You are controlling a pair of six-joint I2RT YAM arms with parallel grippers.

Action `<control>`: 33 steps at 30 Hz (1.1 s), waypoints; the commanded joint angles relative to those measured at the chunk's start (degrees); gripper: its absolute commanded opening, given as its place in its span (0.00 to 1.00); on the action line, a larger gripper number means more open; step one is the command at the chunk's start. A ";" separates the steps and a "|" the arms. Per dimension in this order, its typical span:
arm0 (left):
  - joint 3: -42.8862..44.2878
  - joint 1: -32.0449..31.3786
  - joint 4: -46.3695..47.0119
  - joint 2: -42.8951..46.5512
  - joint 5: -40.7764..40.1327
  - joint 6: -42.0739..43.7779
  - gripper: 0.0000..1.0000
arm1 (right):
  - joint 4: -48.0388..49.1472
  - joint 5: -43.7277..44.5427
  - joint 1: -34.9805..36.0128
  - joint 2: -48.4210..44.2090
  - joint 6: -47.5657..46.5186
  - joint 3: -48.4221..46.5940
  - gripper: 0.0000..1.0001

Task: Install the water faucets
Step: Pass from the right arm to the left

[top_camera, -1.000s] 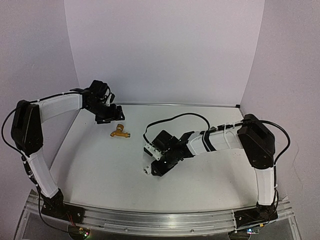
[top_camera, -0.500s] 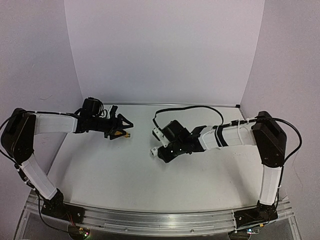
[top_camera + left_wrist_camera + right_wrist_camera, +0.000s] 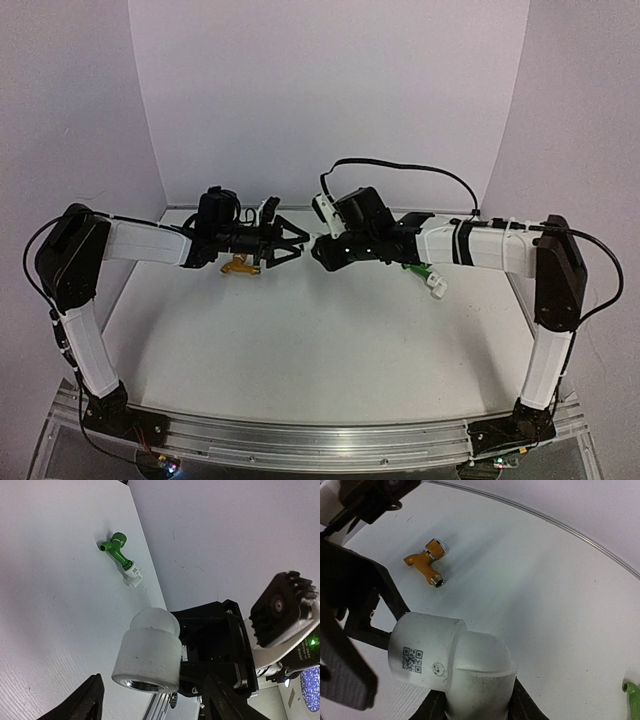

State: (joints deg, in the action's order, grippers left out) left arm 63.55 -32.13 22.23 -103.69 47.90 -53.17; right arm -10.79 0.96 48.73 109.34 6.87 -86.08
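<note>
1. The left pincer [image 3: 293, 244] reaches in from the left over the far half of the white worktop [image 3: 300, 350]. Its two black fingers [image 3: 86, 704] are spread wide apart and hold nothing.
2. The right pincer [image 3: 326, 250] comes in from the right and meets it near the middle, tip to tip, both raised above the worktop.
3. The right pincer is clamped on a white plastic elbow pipe fitting [image 3: 454, 664] with a small printed square code on one sleeve.
4. In the left wrist view the elbow's open round mouth [image 3: 144, 684] faces that camera. It sits between the left fingers, and I cannot tell whether it touches either one.
5. The orange-yellow plastic toy tap [image 3: 426, 563] lies loose on its side on the worktop, with nothing gripping it. From above it shows just beneath the left wrist, partly hidden by it [image 3: 240, 267].
6. Its knob end points toward the back wall and its dark metallic threaded end toward the right.
7. The green plastic toy tap [image 3: 118, 551] lies on the right far part of the worktop, close to the back edge and well apart from the orange-yellow one.
8. From above, the green tap sits under the right forearm [image 3: 418, 275].
9. A small white fitting with a label [image 3: 132, 574] is on the green tap's end away from its spout, and both rest flat on the worktop.
</note>
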 commanded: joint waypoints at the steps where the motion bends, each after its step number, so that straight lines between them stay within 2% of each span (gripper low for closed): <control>1: 4.04 0.15 4.66 -1.40 1.79 -1.64 0.63 | 1.30 -0.42 0.05 -3.28 -0.19 -3.08 0.07; 6: 4.43 0.01 4.92 -2.29 2.02 -2.37 0.50 | 1.30 -1.63 0.08 -3.02 0.19 -3.80 0.07; 12: 5.64 0.04 5.13 -3.02 2.26 -2.46 0.46 | 1.30 -3.05 0.06 -2.83 0.77 -3.88 0.07; 14: 5.94 0.05 5.17 -3.25 2.50 -2.34 0.39 | 1.24 -3.23 0.07 -2.65 0.77 -4.00 0.08; 16: 5.87 0.05 5.18 -3.28 2.56 -2.09 0.28 | 1.21 -3.22 0.05 -2.57 0.93 -4.10 0.18; 20: 4.78 0.47 5.18 -2.37 3.17 0.75 0.04 | -0.84 -4.88 -0.37 -2.40 0.47 -4.99 0.65; 21: 4.40 0.88 5.17 -1.97 3.66 2.42 0.01 | -2.10 -6.29 -1.00 -2.43 0.53 -5.31 0.74; 22: 4.04 1.34 5.19 -1.24 4.07 4.76 0.00 | -3.65 -9.39 -1.71 -2.49 0.81 -5.66 0.80; 26: 2.20 3.47 5.18 1.75 8.23 14.23 0.00 | -6.88 -26.89 -7.09 -4.00 2.81 -5.03 0.96; 30: 1.59 3.61 5.17 3.11 13.13 20.89 0.00 | -9.17 -42.83 -11.40 -3.66 6.75 -7.43 0.98; 33: 1.73 3.65 5.24 3.78 15.57 23.64 0.00 | -9.42 -49.96 -12.43 -4.38 7.07 -9.79 0.98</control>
State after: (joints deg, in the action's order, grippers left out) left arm 65.10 -28.13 25.01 -104.37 57.00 -37.74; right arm -19.09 -31.90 37.61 108.36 11.61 -90.75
